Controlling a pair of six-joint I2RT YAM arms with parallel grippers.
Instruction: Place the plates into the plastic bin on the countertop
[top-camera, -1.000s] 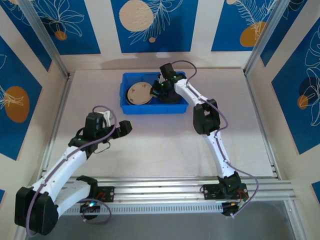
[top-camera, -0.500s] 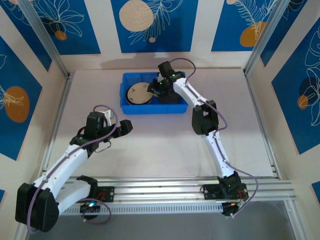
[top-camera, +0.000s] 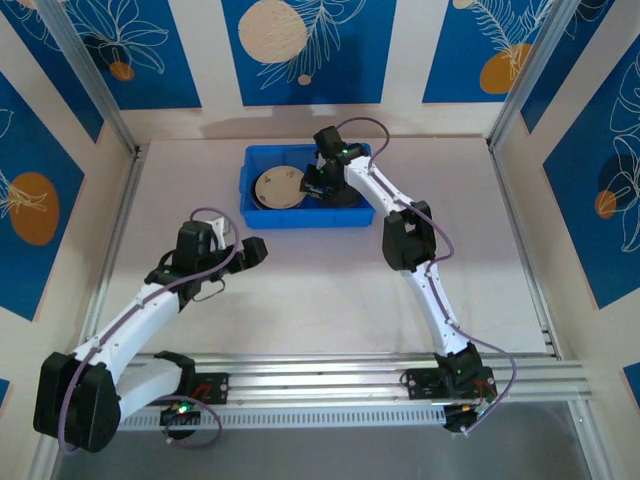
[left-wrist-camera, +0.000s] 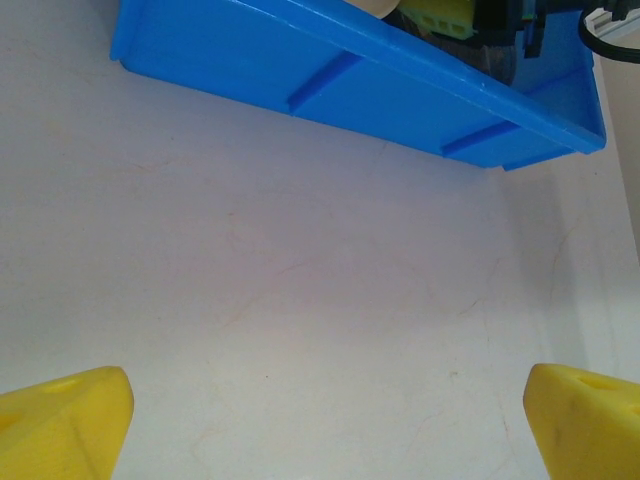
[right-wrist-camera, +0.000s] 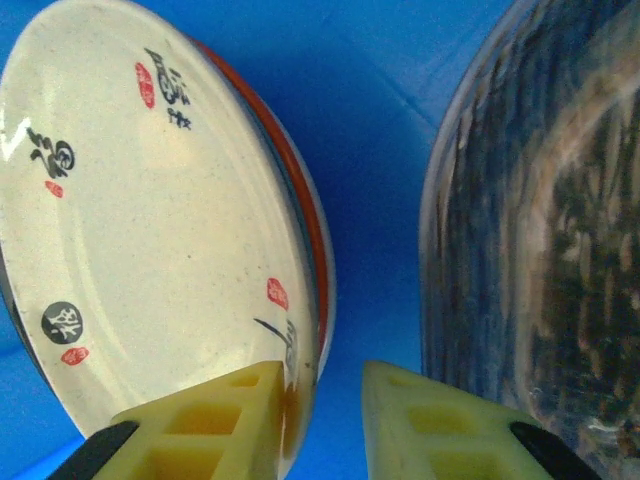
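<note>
The blue plastic bin (top-camera: 305, 218) stands at the back of the countertop (top-camera: 330, 290). In its left half lies a beige plate (top-camera: 275, 187) with red and black marks (right-wrist-camera: 150, 230), stacked on an orange-red rimmed plate (right-wrist-camera: 303, 200). To the right is a dark patterned plate (right-wrist-camera: 560, 220). My right gripper (top-camera: 312, 182) hangs inside the bin, open a little (right-wrist-camera: 325, 385): one finger lies over the beige plate's rim, the other stands off it with blue bin floor between. My left gripper (top-camera: 252, 252) is wide open over bare countertop (left-wrist-camera: 325, 400), in front of the bin's wall (left-wrist-camera: 330, 85).
Aluminium rails (top-camera: 520, 210) and blue-patterned wall panels (top-camera: 300, 50) bound the countertop on three sides. A rail with both arm bases (top-camera: 350, 380) runs along the near edge.
The right gripper's fingers have parted from shut and shifted slightly left inside the bin. The beige plate now lies in the stack. The left arm has edged slightly.
</note>
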